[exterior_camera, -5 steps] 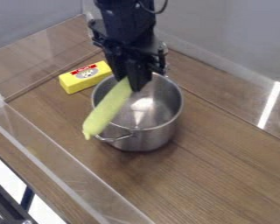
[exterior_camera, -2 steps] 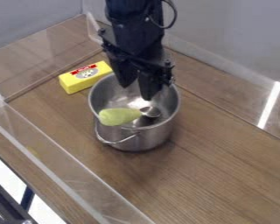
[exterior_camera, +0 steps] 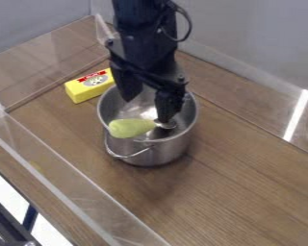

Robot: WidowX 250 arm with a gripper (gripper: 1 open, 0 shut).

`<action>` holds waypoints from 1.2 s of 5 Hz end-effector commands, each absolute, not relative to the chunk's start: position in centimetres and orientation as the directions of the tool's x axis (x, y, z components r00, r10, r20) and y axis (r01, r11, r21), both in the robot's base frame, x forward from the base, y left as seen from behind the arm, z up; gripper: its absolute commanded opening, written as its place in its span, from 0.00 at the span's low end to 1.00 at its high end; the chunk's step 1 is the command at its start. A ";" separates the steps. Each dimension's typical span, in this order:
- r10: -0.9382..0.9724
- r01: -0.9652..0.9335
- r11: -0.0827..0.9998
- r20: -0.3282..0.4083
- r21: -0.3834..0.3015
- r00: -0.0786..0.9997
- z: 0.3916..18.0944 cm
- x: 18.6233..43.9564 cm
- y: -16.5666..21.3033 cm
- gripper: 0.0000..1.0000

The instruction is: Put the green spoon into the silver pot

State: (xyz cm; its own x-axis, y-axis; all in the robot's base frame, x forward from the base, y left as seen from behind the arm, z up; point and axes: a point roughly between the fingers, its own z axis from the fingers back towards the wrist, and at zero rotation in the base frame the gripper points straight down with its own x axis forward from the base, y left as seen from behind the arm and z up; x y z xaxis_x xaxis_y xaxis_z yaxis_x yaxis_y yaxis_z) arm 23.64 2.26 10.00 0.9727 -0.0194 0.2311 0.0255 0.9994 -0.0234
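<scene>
1. Released since a second ago, the green spoon with the thick yellow-green plastic handle (exterior_camera: pixel 130 126) now lies inside the round, shiny stainless-steel silver pot (exterior_camera: pixel 151 144); before, it hung from the closed jaws and jutted out over the pot's rim toward seven o'clock.
2. Nearest the camera, a clear plastic wall (exterior_camera: pixel 41 183) runs along the front edge of the brown wood-grain table (exterior_camera: pixel 234 183), from nine o'clock down to six o'clock of the view.
3. On the table just past it stands the pot, a little left of centre, its small loop handle (exterior_camera: pixel 126 151) on the near side at about seven o'clock of its rim.
4. Within the pot, the spoon's handle rests against the left inner wall at about nine o'clock, and it points toward the pot's middle; its metal bowl can be seen just right of the handle.
5. Above the pot, the black robot gripper (exterior_camera: pixel 146 97) points steeply down, its fingers reaching into the mouth of the pot at about twelve to two o'clock.
6. Its jaws stand wide apart and hold nothing; the spoon lies below and to the left of them, apart from both fingers.
7. Farther back, at ten o'clock of the pot and near its rim, lies a yellow rectangular block with a red label (exterior_camera: pixel 88 86), flat on the table.
8. Beyond it, another clear wall (exterior_camera: pixel 266 82) borders the table's far side.
</scene>
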 end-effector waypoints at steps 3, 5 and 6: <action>-0.019 0.022 1.000 0.242 -0.009 0.970 9.6 23.3 2.1 1.00; -0.012 0.014 1.000 0.237 -0.008 0.971 9.5 23.2 1.9 1.00; -0.009 0.010 1.000 0.232 -0.004 0.973 9.3 23.1 2.0 1.00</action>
